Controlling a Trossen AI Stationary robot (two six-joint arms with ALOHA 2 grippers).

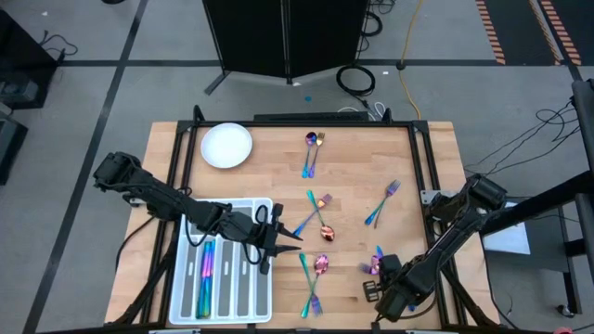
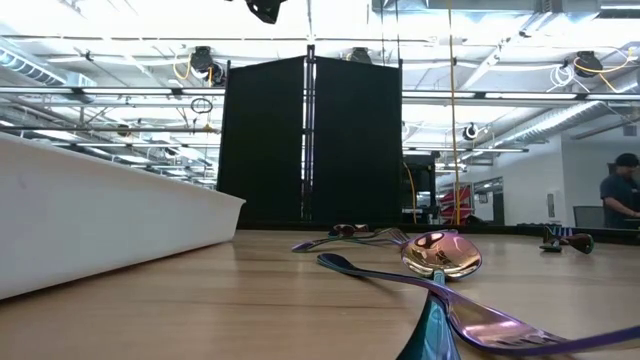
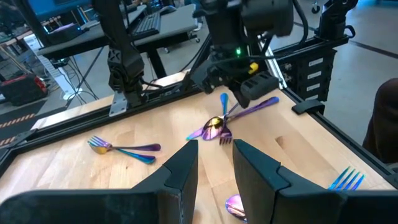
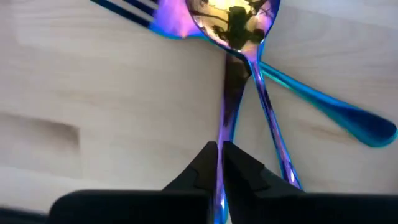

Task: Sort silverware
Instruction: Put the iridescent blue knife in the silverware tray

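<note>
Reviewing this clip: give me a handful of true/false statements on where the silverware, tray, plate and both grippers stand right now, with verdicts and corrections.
1. The right gripper has its jaws shut at a knife. True.
2. The compartment tray holds no silverware yet. False: at least one iridescent piece already lies in a compartment near its left side.
3. The white plate sits at the far left corner of the table and carries nothing. True.
4. The left gripper is holding a fork. False: its jaws stand apart with nothing between them, just past the tray's right edge.
5. Several pieces lie in crossed pairs on the table, such as the pair near the middle. True.
</note>
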